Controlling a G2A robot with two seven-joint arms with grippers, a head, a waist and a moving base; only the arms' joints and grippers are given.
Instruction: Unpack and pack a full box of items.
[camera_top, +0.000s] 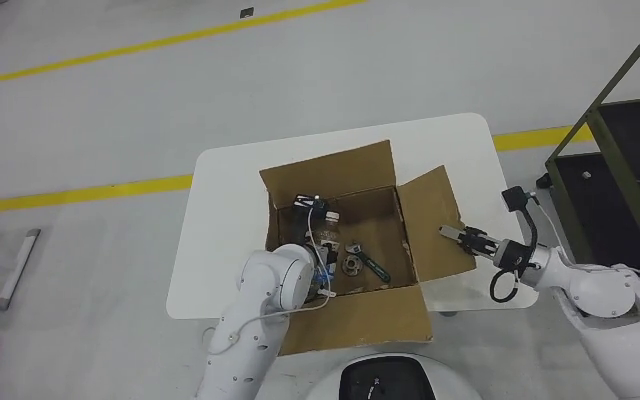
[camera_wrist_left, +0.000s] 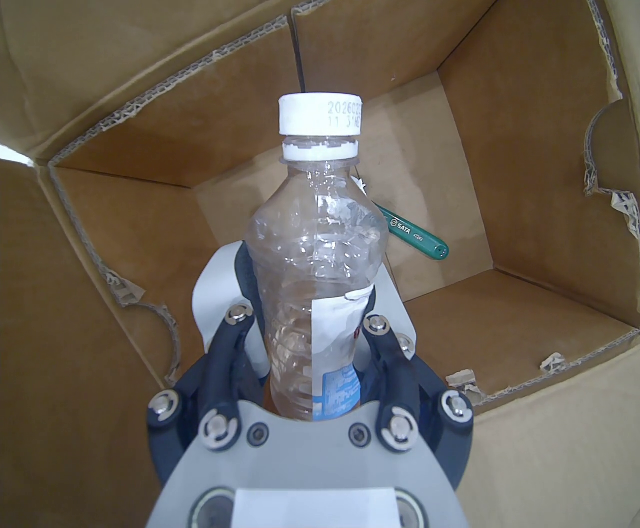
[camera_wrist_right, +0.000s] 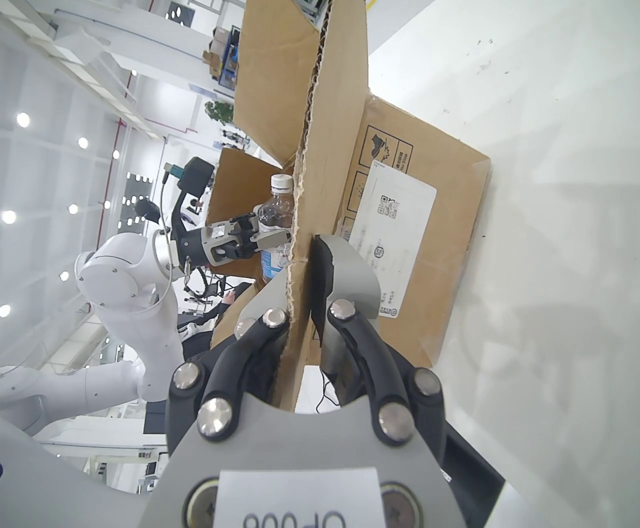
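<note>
My left hand (camera_wrist_left: 312, 300) gripped the white-labelled, white-capped bottle (camera_wrist_left: 320, 225) mid-frame above the box (camera_wrist_left: 525, 175); my right hand (camera_wrist_right: 300, 300) clamped its flap (camera_wrist_right: 342, 60).

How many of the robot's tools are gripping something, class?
2. The left tool is shut on a clear bottle with a white cap, over the open cardboard box; the right tool is shut on the box's side flap.

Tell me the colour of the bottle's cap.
The cap is white; the left wrist view shows it best.
</note>
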